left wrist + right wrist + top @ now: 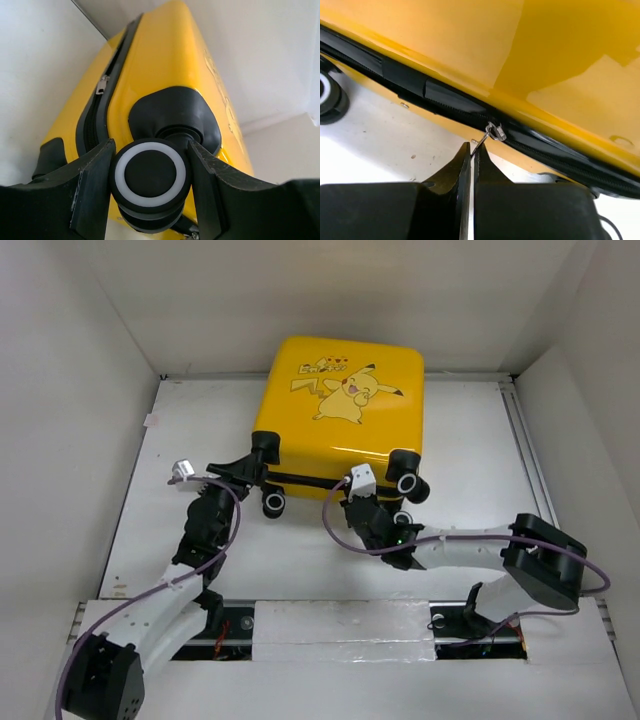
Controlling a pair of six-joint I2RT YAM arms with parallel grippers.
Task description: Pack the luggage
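Against the back wall (pixel 330 290), luggage (pixel 345 390) lies shut; wheels (pixel 274 503) face arms.

Yellow luggage (pixel 340 405) with cartoon print; black-and-white wheels (pixel 150 175); black zip band (pixel 450 97).

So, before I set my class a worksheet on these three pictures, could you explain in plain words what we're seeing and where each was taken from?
Two robot arms work at a white table. The wide picture looks down from above them; the two close-ups come from cameras on their wrists. A closed yellow suitcase lies flat on the table. The left gripper has a finger on each side of a black wheel. The right gripper is pinched shut on the zip pull.
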